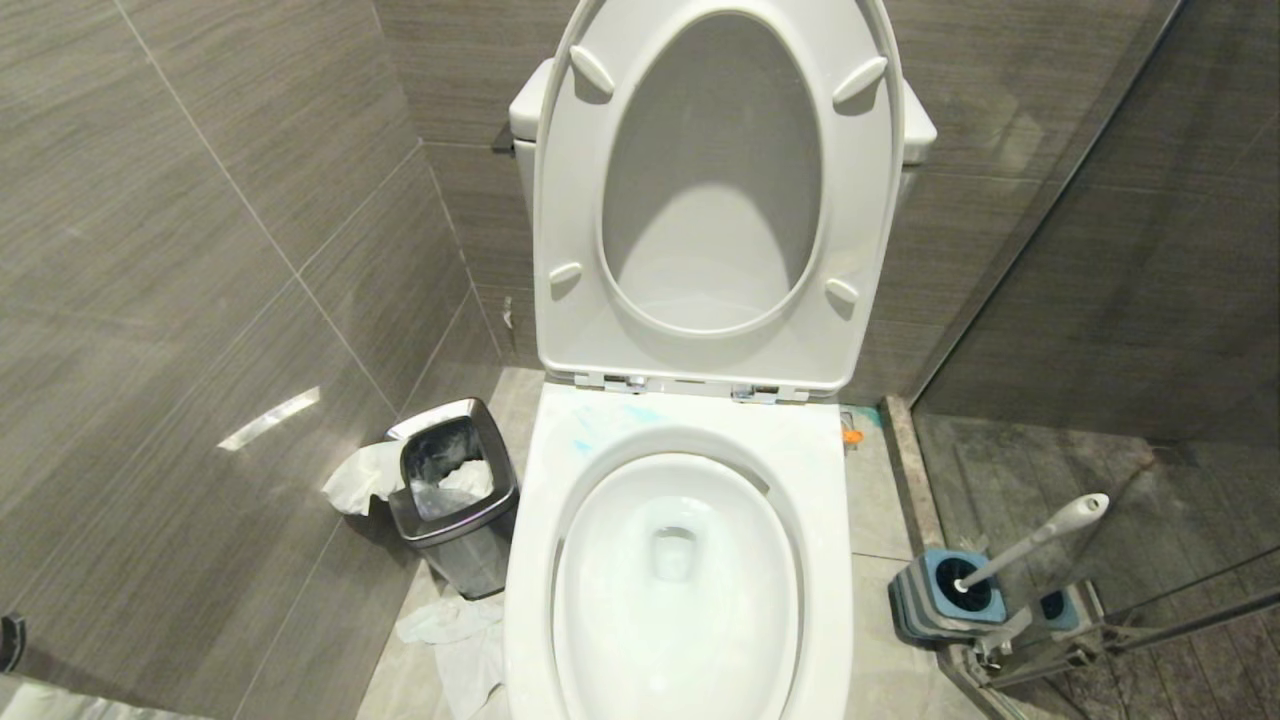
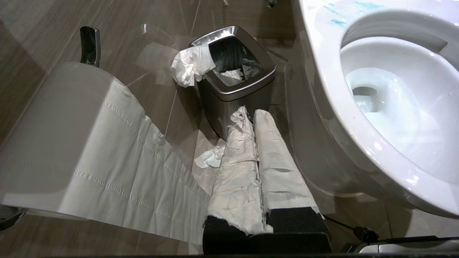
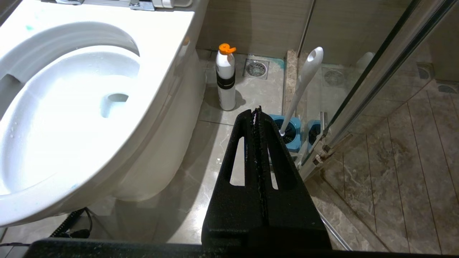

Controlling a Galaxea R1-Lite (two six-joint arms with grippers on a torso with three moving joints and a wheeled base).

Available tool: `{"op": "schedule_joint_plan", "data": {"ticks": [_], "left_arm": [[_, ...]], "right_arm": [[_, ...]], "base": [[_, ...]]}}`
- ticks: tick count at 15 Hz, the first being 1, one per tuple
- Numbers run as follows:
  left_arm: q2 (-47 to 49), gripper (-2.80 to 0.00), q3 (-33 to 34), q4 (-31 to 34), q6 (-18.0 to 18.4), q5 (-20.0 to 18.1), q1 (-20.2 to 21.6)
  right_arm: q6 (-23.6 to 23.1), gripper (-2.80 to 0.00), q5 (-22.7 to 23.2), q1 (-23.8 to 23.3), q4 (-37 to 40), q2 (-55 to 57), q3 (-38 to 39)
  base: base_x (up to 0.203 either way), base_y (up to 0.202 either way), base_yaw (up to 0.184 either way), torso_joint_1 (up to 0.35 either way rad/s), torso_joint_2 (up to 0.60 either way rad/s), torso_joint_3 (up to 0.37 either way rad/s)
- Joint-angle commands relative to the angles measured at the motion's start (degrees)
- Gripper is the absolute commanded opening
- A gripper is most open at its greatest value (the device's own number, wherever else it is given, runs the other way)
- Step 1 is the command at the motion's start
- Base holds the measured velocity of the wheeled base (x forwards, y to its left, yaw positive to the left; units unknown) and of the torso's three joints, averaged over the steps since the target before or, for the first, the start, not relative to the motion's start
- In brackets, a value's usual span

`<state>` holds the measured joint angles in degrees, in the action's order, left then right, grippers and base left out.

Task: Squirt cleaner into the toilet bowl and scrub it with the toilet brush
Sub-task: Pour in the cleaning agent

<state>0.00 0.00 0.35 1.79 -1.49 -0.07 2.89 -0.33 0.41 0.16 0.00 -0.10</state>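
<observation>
The toilet bowl (image 1: 690, 560) stands open in front of me, seat and lid raised. Thin turquoise cleaner (image 1: 600, 432) streaks its back rim, and the same cleaner (image 2: 344, 10) shows in the left wrist view. The toilet brush (image 1: 1045, 535) leans in its blue-topped holder (image 1: 935, 595) on the floor right of the bowl. My left gripper (image 2: 252, 114), fingers wrapped in white paper, hangs shut and empty left of the bowl. My right gripper (image 3: 256, 110) is shut and empty, low beside the bowl, short of the brush (image 3: 304, 79). Neither gripper shows in the head view.
A steel waste bin (image 1: 455, 490) with tissue stands left of the toilet, paper scraps (image 1: 450, 625) on the floor beside it. A toilet roll (image 2: 53, 136) hangs close on the left wall. A white bottle with orange cap (image 3: 226, 79) stands by the bowl. A glass shower door (image 3: 376, 71) borders the brush.
</observation>
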Motion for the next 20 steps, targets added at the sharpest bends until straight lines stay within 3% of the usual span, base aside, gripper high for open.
{"op": "schedule_joint_plan", "data": {"ticks": [1,14,20], "left_arm": [[0.09,-2.8,0.09,0.01,0.14,0.0,-0.01],[0.09,-2.8,0.09,0.09,0.05,0.08,0.04],[0.09,-2.8,0.09,0.09,0.14,0.05,0.07]], "right_arm": [[0.01,-2.8,-0.04,0.02,0.02,0.0,0.07],[0.01,-2.8,-0.11,0.02,0.11,0.0,0.01],[-0.25,-2.8,-0.02,0.02,0.11,0.0,0.01]], "base": [[0.0,0.0,0.0,0.0,0.0,0.0],[0.0,0.0,0.0,0.0,0.0,-0.004],[0.0,0.0,0.0,0.003,0.0,-0.167]]}}
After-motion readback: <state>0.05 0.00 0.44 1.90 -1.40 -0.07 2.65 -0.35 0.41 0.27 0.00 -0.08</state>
